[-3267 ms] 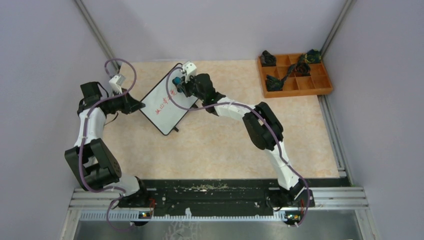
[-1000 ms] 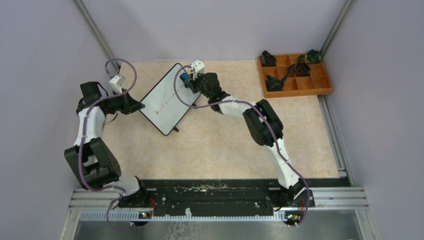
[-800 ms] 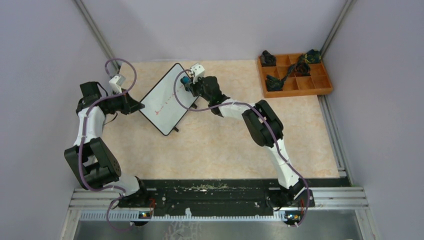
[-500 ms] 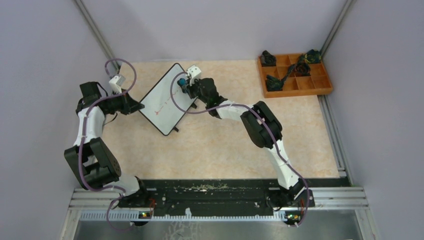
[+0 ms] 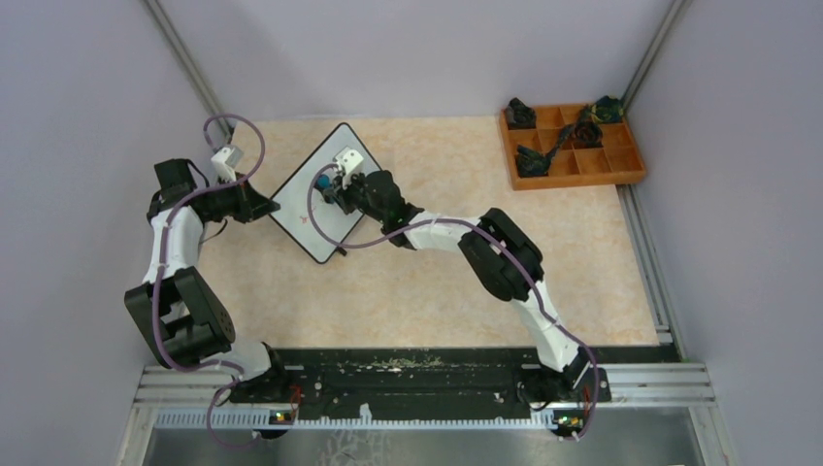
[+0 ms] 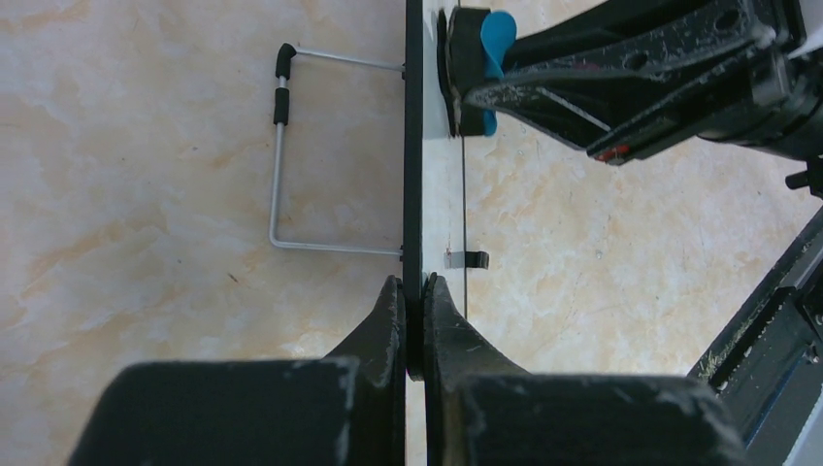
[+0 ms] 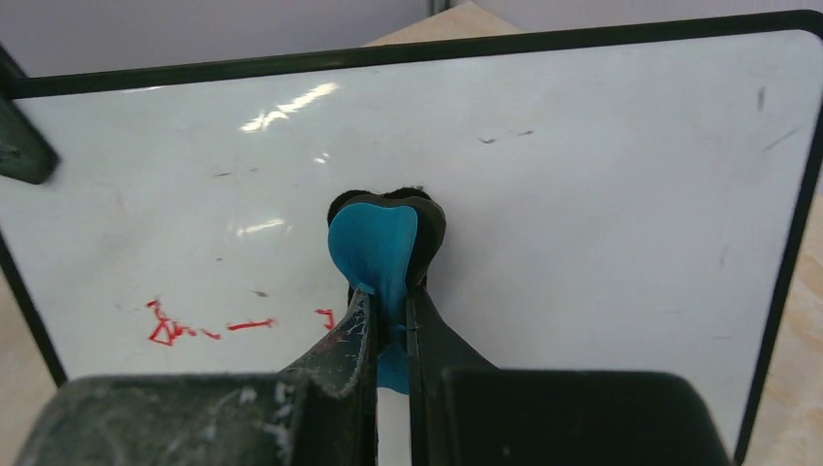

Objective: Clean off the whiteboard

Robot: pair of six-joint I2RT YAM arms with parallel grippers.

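Observation:
The whiteboard stands tilted on the table at the back left, white with a thin black frame. My left gripper is shut on its left edge and holds it. My right gripper is shut on a small blue eraser with a black pad, pressed against the board face near its middle. A few red marks show on the board to the lower left of the eraser. The eraser also shows in the left wrist view, touching the board, and in the top view.
An orange compartment tray with several dark items stands at the back right. The board's wire stand sticks out behind it. Grey walls close in the left, back and right sides. A black rail runs along the near edge.
My right gripper has swept the eraser from the board's upper right edge down and left to its middle. Much of the red writing has gone. The left gripper has not moved.

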